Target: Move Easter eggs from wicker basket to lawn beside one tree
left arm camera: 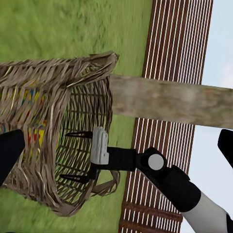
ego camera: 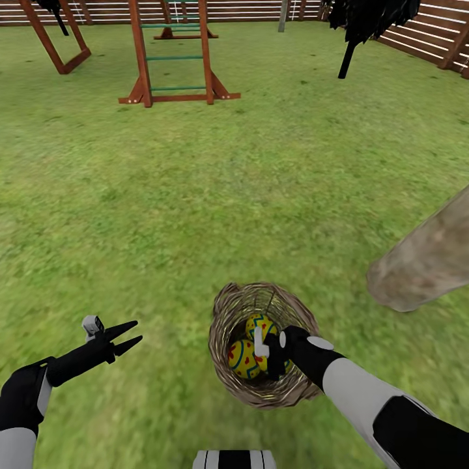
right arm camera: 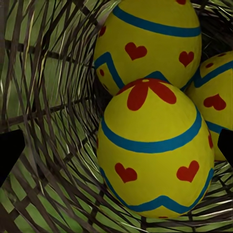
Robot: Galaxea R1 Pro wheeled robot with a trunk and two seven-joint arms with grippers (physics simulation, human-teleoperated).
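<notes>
Our right fingers (ego camera: 268, 355) reach spread into the wicker basket (ego camera: 225, 319) over the three Easter eggs (right arm camera: 154, 158), grasping nothing. Our left fingers (ego camera: 127, 336) hover released at nine o'clock of it. The tree (ego camera: 426, 260) stands at two o'clock on the lawn (ego camera: 195, 195).

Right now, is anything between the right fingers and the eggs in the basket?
Nothing visible is. The right gripper is already down inside the wicker basket, fingers apart, and in the right wrist view the nearest egg sits straight ahead with open space before it. The basket's weave lies off to the side and behind the eggs.
</notes>
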